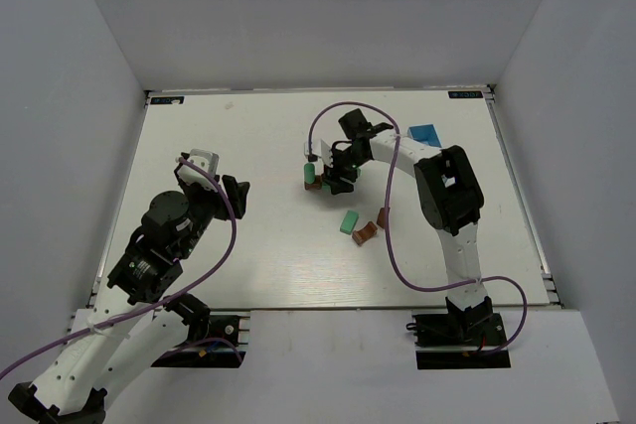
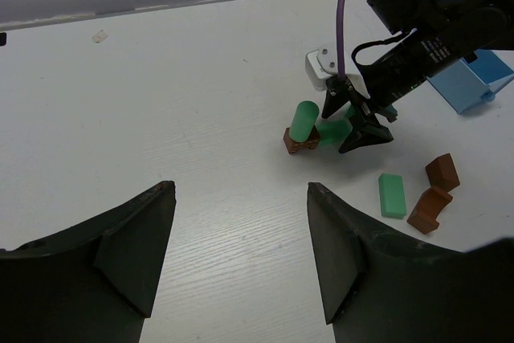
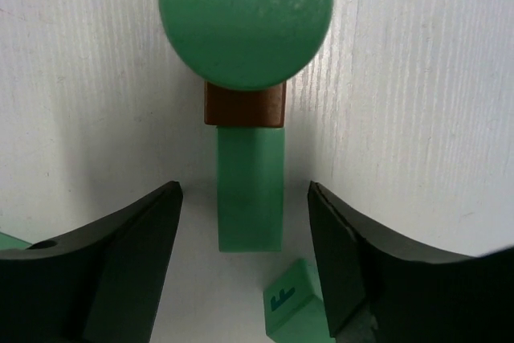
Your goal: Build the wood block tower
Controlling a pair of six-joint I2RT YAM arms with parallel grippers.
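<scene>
A white, wood-grained table (image 1: pixel 268 136) lies inside a plain grey enclosure whose back wall (image 1: pixel 318 17) rises far beyond both grippers. A small blue open-topped box (image 1: pixel 424 134) sits on the table beyond the right gripper (image 1: pixel 333 184) and off to its right (near it, not touching). A small dark label (image 1: pixel 165 100) marks the table's far left corner, and a second label (image 1: pixel 465 94) marks the far right corner, past the box. A tiny pale scrap (image 2: pixel 100 36) lies well ahead of the left gripper (image 2: pixel 241 190), to its left.
</scene>
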